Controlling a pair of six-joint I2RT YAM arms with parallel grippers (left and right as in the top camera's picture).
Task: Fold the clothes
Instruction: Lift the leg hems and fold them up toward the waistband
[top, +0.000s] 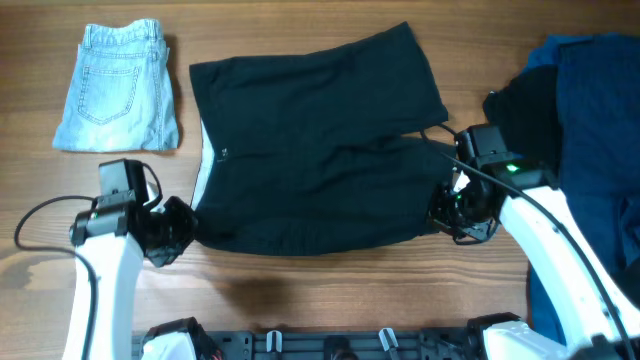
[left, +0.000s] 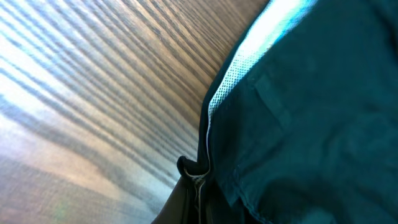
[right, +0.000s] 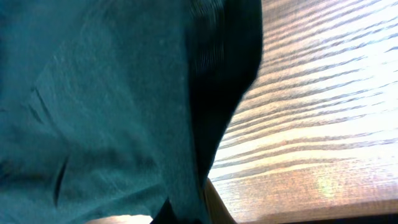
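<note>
On the wooden table (top: 300, 290), left fingers (top: 172, 232) and right fingers (top: 452, 207) each pinch the black shorts (top: 320, 150).

1. We saw a robot test bench, more lab than home: a white left arm (top: 100, 270) and right arm (top: 560, 250) rose from a black mounting rail (top: 330, 345) at the near edge.
2. A loose cable (top: 40, 215) looped over the wood-grain table (top: 300, 290), near left.
3. Garments lay out as work pieces: denim shorts (top: 118, 88) far left, black shorts (top: 320, 150) in the middle, a dark heap (top: 590, 120) on the right.
</note>
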